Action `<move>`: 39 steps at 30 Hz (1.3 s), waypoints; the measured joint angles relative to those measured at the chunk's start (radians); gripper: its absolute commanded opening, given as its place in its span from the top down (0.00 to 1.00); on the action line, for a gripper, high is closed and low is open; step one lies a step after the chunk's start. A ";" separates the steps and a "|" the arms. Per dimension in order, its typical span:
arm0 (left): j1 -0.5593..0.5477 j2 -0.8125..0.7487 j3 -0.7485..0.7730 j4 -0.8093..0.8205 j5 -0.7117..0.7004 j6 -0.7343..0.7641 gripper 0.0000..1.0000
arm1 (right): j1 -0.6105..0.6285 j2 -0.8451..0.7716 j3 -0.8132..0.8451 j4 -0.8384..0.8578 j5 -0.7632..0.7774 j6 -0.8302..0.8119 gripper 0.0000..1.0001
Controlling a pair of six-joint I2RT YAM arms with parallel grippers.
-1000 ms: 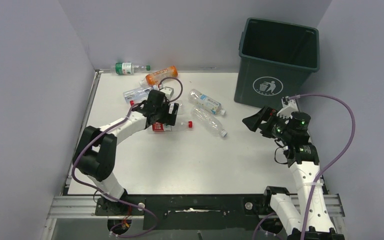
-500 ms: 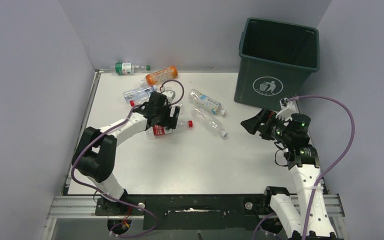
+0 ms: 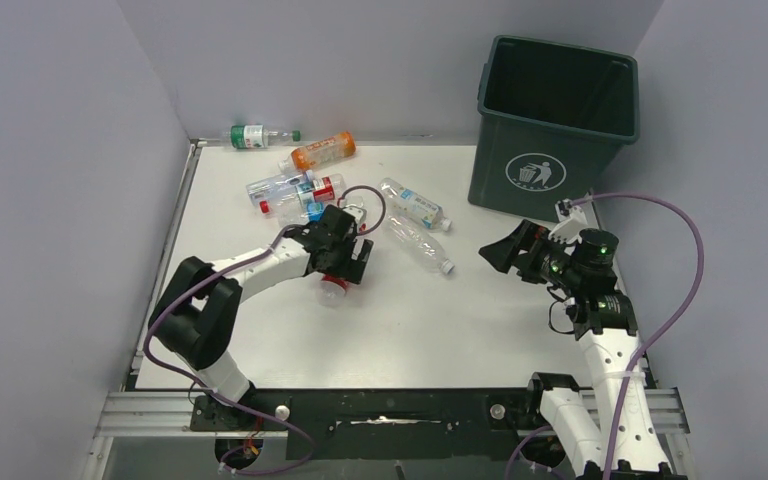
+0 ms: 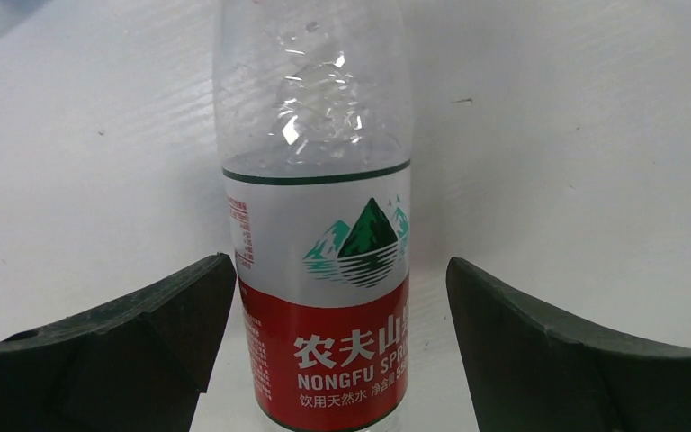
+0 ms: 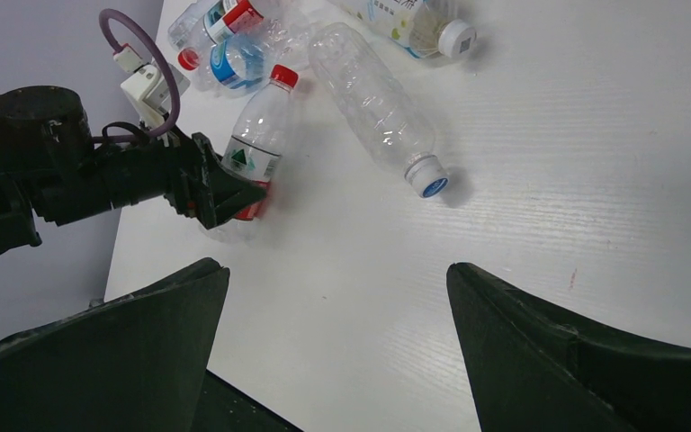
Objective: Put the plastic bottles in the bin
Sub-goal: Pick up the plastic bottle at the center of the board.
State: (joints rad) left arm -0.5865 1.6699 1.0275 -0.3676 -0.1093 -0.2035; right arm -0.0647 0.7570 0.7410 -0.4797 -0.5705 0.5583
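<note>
A clear plastic bottle with a red and white label lies on the white table between my left gripper's open jaws. The left finger is at its side and a gap shows at the right finger. From above, only its base pokes out under that gripper. The right wrist view shows its red cap pointing toward the far cluster. My right gripper hangs open and empty over the table, in front of the dark green bin. A bare clear bottle lies between the two grippers.
More bottles lie at the far left: a green-labelled one off the table's back edge, an orange one, a cluster with blue and red labels, and a light-labelled one. Grey walls close in on three sides.
My left gripper has moved right and nearer. The red-labelled bottle has swung round with it, from lying crosswise to lying lengthwise under the jaws. The right gripper has edged slightly left.
</note>
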 measured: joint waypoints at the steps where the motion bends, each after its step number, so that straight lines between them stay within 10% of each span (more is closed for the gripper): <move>1: -0.009 -0.001 -0.005 -0.004 -0.005 -0.006 0.12 | 0.000 0.000 -0.001 0.000 -0.002 0.000 0.02; 17: -0.060 -0.001 -0.013 -0.012 -0.053 -0.081 0.50 | 0.000 -0.015 -0.016 -0.002 -0.010 0.000 0.02; 39: -0.060 -0.153 0.344 -0.085 0.116 -0.127 0.49 | 0.000 -0.012 -0.022 -0.002 -0.010 0.002 0.02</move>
State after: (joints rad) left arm -0.6464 1.5169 1.3720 -0.4526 0.0071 -0.3302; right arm -0.0647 0.7448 0.7189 -0.4816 -0.5808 0.5598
